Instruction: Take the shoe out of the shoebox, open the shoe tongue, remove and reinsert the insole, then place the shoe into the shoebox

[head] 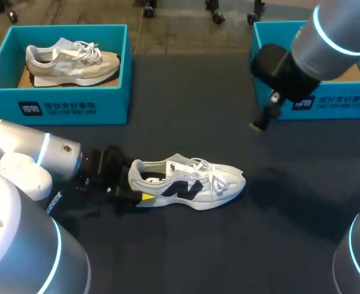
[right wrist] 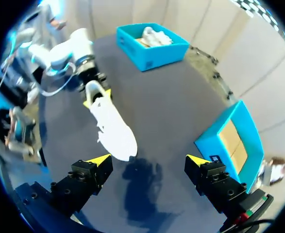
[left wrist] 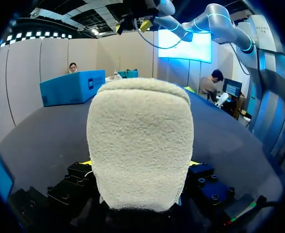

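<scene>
The white shoe (head: pixel 189 180) (left wrist: pixel 140 141) (right wrist: pixel 113 124) lies out of any box, sole down on the dark tabletop (head: pixel 278 233) near its middle, with its toe toward the right arm's side and its heel toward the left arm. The left gripper (head: pixel 137 195) (left wrist: pixel 140 162) (right wrist: pixel 96 97) sits low at the tabletop and is clamped on the heel. In the left wrist view the fuzzy heel collar fills the space between the fingers, and a yellow tip peeks out on either side of it, pressed against the shoe. The right gripper (head: pixel 258 125) (right wrist: pixel 148 160) hangs above the tabletop well apart from the shoe, just in front of the right shoebox (head: pixel 333 104) (right wrist: pixel 215 141). Its fingers are spread wide with nothing between them, and the shoe's toe lies ahead of it in the right wrist view. The right shoebox is a teal box at the far right of the tabletop, and only its brown cardboard floor shows inside it. At the far left stands the left shoebox (head: pixel 57 98) (right wrist: pixel 154 53), also teal, with a beige shoe (head: pixel 69 58) (right wrist: pixel 154 35) lying inside it.
</scene>
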`<state>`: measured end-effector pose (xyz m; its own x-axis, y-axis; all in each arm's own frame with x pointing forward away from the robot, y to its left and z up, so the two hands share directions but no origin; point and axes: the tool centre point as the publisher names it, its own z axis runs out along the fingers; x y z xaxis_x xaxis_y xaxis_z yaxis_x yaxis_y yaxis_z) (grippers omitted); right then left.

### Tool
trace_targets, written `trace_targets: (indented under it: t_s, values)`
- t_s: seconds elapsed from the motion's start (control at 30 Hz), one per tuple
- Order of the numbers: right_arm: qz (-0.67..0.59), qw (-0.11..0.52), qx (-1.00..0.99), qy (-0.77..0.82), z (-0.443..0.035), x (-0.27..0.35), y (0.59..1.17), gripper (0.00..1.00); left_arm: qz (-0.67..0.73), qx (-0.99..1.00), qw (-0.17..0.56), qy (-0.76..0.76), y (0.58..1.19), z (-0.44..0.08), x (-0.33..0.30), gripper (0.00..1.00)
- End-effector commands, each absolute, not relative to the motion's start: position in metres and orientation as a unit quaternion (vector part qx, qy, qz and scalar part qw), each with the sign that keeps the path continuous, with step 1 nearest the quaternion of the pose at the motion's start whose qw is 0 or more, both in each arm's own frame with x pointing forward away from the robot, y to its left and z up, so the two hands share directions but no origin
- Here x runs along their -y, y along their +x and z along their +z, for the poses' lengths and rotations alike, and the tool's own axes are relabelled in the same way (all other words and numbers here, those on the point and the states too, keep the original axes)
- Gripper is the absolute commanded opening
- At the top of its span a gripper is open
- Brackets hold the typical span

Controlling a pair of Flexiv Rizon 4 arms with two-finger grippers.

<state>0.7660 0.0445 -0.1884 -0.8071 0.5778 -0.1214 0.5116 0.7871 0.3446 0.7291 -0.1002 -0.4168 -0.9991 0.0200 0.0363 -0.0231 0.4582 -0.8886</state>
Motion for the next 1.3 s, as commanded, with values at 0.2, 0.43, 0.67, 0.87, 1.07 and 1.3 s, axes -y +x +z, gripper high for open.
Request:
trace_targets:
  t_s: [0.2,0.43,0.67,0.87,1.07,1.3]
  values:
    - [0.079,0.130,-0.919,0.364,-0.205,-0.120,0.793,1.00,0.520,0.854,0.021,0.002,0.731,-0.419,0.101,0.00]
    - [0.084,0.152,-0.905,0.388,-0.223,-0.152,0.790,1.00,0.520,0.854,0.021,0.002,0.731,-0.419,0.101,0.00]
    - [0.081,0.149,-0.894,0.414,-0.233,-0.182,0.779,1.00,0.520,0.854,0.021,0.002,0.731,-0.419,0.101,0.00]
    - [0.076,0.138,-0.888,0.432,-0.241,-0.204,0.765,1.00,0.520,0.854,0.021,0.002,0.731,-0.419,0.101,0.00]
    - [0.076,0.130,-0.875,0.460,-0.249,-0.219,0.750,1.00,0.520,0.854,0.021,0.002,0.731,-0.419,0.101,0.00]
    - [0.067,0.113,-0.850,0.510,-0.261,-0.234,0.734,1.00,0.520,0.854,0.021,0.002,0.731,-0.419,0.101,0.00]
